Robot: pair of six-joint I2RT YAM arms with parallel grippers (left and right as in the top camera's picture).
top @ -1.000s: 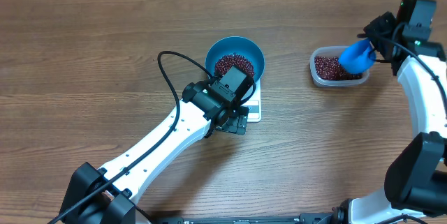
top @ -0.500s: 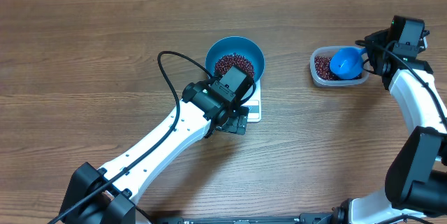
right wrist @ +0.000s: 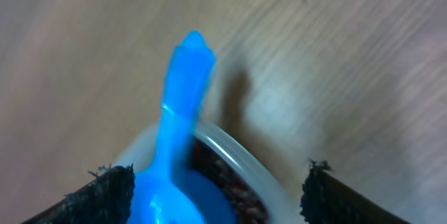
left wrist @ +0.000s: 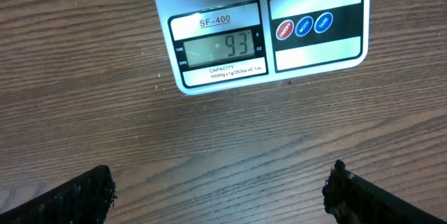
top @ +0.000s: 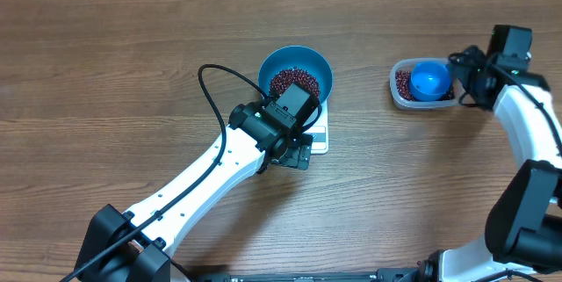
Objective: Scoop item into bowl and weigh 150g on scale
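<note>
The blue bowl stands on the white scale and holds a heap of red-brown beans. My left gripper hovers just in front of the scale, open with only bare table between its fingers. The display shows 93. My right gripper stands open at the right end of the clear tub. The blue scoop rests in that tub on the beans. Its handle lies between the wide jaws, close to the left finger.
The tub's rim runs between the right fingers, with beans inside. A black cable loops off the left arm. Bare wooden table lies between the scale and the tub and along the front.
The right gripper brought the scoop down from above the tub's right end into the tub, then opened its jaws. The left arm has stayed still.
</note>
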